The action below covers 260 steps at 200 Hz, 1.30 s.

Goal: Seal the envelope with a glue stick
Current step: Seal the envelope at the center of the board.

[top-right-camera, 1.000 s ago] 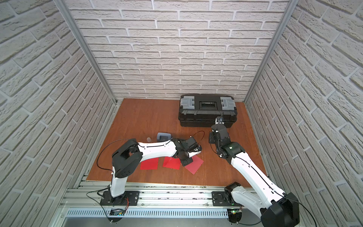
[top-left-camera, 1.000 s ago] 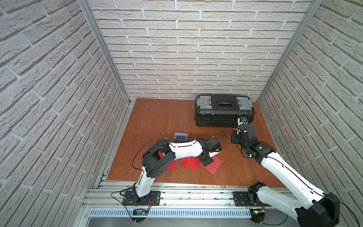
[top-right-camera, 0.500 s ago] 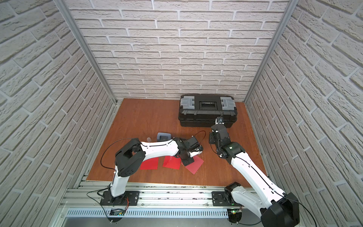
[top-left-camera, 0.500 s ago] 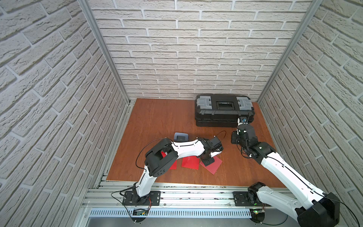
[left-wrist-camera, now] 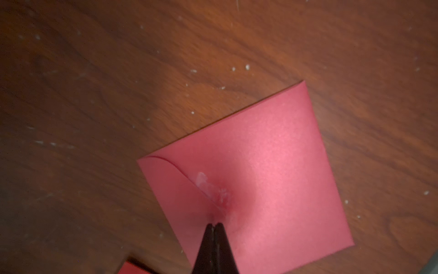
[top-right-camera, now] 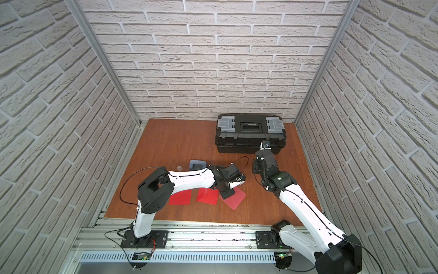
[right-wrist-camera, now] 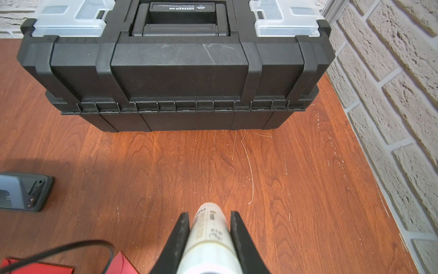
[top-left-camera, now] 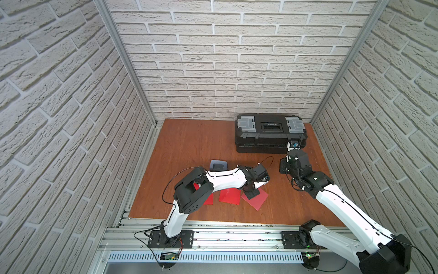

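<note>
Three red envelopes lie near the table's front. The rightmost, tilted envelope [top-left-camera: 257, 198] [top-right-camera: 235, 199] [left-wrist-camera: 272, 166] has its flap folded down, with a white glue smear [left-wrist-camera: 208, 187] at the flap's edge. My left gripper [left-wrist-camera: 215, 225] [top-left-camera: 251, 193] is shut with nothing between its fingers, and its tips press on this envelope beside the smear. My right gripper [right-wrist-camera: 209, 214] [top-left-camera: 284, 166] hovers right of it, in front of the toolbox. It is shut on the white glue stick [right-wrist-camera: 211, 230], whose end sticks out past the fingertips.
A black toolbox [top-left-camera: 270, 135] [right-wrist-camera: 180, 71] stands at the back right. A grey-blue hole punch [top-left-camera: 218, 165] [right-wrist-camera: 21, 192] sits behind the left arm, with a small translucent cap [top-right-camera: 180, 168] beside it. Two more red envelopes [top-left-camera: 230, 196] [top-left-camera: 208, 198] lie to the left. Brick walls close in.
The left arm's elbow has shifted slightly. Both grippers stay where they were, the left on the envelope and the right holding the glue stick.
</note>
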Tool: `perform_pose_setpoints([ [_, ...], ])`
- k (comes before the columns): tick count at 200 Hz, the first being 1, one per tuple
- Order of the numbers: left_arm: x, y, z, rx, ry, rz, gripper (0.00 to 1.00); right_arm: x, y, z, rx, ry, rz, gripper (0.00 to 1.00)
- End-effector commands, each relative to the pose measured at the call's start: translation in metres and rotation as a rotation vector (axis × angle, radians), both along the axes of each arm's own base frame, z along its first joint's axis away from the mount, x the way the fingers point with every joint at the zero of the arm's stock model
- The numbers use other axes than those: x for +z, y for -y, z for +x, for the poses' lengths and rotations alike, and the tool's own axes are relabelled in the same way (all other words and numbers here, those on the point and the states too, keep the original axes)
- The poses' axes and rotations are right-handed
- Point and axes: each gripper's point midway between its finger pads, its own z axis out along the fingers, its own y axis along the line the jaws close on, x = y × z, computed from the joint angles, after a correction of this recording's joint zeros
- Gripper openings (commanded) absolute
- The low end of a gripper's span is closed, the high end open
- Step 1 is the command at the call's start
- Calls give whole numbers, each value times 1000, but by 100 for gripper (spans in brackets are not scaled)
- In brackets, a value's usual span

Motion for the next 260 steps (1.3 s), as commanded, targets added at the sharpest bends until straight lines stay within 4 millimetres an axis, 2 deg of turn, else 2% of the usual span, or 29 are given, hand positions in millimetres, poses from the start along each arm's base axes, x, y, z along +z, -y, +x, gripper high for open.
perform_pose_setpoints([
  [1, 18, 11, 9, 14, 17, -72, 4, 20, 2, 4, -15, 60, 18, 3],
  [43, -3, 10, 2, 6, -36, -40, 4, 20, 3, 3, -15, 57, 15, 2],
  [64, -21, 5, -7, -13, -80, -2, 4, 19, 4, 1, -17, 56, 10, 3],
  [88, -48, -13, -17, -63, -81, 141, 3, 18, 5, 1, -20, 54, 8, 3],
  [105, -55, -23, -16, -76, -56, 206, 3, 18, 4, 2, -18, 56, 11, 3],
  [131, -43, -23, -7, -73, -7, 198, 3, 20, 4, 3, -17, 57, 10, 3],
  [173, 3, 1, 13, -43, 43, 61, 7, 24, 2, 3, -14, 63, 19, 3],
  [195, 19, 10, 21, -18, 51, -3, 7, 25, 2, 3, -14, 65, 21, 3],
  [230, 18, 17, 26, 6, 26, -50, 7, 25, 0, 4, -10, 65, 26, 3],
  [260, 4, 19, 23, -7, -1, -38, 7, 25, 1, 5, -10, 65, 25, 3],
])
